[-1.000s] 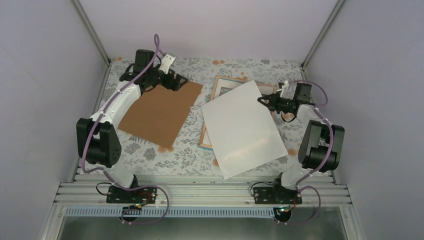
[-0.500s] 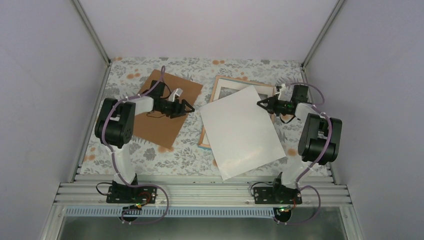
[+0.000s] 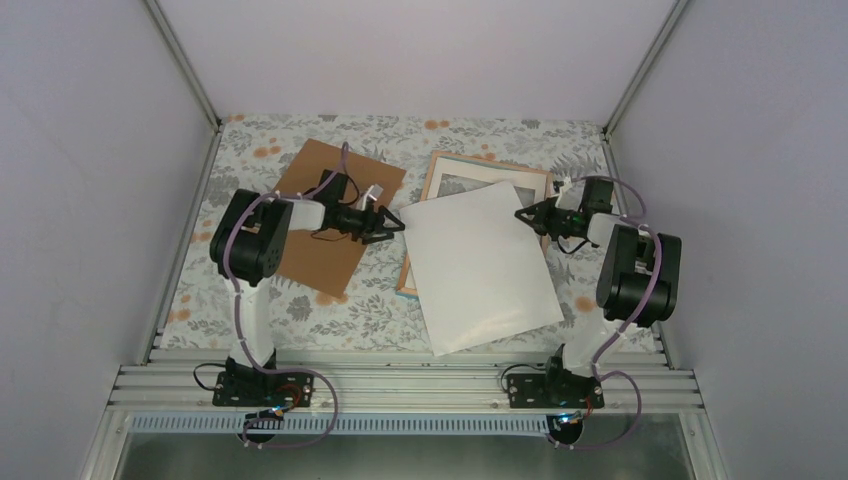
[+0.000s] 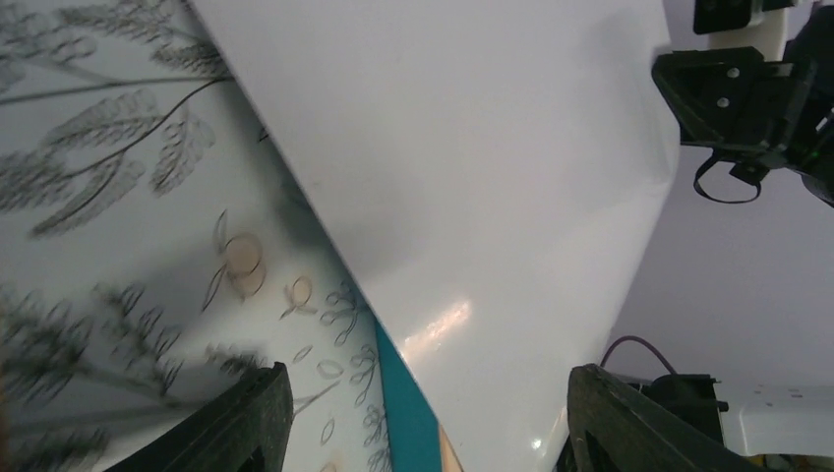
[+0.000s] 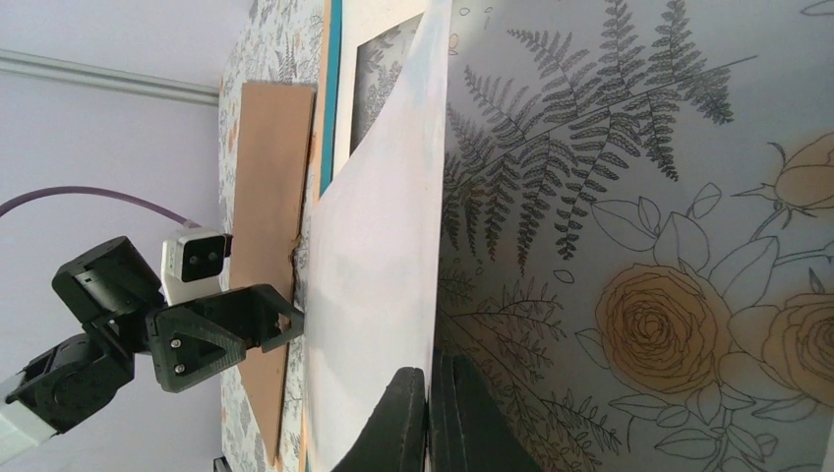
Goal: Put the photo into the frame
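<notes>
The photo (image 3: 482,265) lies white back up, tilted, over the frame (image 3: 490,161), whose turquoise and wood edge shows at the back and left. My right gripper (image 3: 522,214) is shut on the photo's right edge; in the right wrist view (image 5: 430,413) both fingers pinch the sheet (image 5: 379,246). My left gripper (image 3: 397,226) is open at the photo's left corner. In the left wrist view (image 4: 438,423) its fingers stand wide apart, with the white sheet (image 4: 472,147) and a turquoise strip of the frame (image 4: 403,403) between them. The photo's printed side is hidden.
A brown backing board (image 3: 335,215) lies on the floral tablecloth (image 3: 300,305) left of the frame, under my left arm. The cream mat (image 5: 379,20) shows inside the frame. Metal posts and grey walls close in the back corners.
My left arm has swung right from the backing board's far corner to the photo's left corner. The photo has shifted a little to the left. My right gripper has kept its hold.
</notes>
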Motion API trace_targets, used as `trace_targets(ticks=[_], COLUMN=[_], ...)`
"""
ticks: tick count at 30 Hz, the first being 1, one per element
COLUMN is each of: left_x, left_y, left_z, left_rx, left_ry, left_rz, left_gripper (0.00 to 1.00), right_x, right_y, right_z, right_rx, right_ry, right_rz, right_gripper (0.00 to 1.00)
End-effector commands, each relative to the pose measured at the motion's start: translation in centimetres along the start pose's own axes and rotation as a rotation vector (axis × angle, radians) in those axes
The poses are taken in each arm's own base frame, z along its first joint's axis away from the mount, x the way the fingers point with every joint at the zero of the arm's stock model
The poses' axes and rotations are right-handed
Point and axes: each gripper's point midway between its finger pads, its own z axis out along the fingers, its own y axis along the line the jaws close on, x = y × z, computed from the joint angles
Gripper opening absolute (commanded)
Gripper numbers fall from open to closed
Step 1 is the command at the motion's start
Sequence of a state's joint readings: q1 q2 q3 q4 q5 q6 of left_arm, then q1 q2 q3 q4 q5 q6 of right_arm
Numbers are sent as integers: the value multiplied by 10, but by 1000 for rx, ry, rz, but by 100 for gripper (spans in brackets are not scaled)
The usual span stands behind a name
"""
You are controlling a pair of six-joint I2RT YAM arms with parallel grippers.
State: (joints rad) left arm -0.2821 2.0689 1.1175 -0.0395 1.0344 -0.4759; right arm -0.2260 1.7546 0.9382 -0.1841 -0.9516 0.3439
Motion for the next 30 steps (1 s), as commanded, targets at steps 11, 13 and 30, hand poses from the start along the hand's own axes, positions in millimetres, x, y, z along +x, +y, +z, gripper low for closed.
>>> trace_targets(ticks=[11, 13, 30], left_x=[-20, -23, -57], left_y=[-1, -6, -32], left_z=[24, 23, 19], left_rx=[45, 56, 65], left_ry=[3, -8, -72], left_rz=[13, 27, 142], left_gripper=[34, 30, 8], right_x=[1, 2, -2], right_y=[-7, -7, -3], right_z=[1, 1, -1], right_rx=[-3, -4, -5], right_ry=[-14, -15, -33], right_rz=[15, 16, -11], right_gripper=[4, 4, 4])
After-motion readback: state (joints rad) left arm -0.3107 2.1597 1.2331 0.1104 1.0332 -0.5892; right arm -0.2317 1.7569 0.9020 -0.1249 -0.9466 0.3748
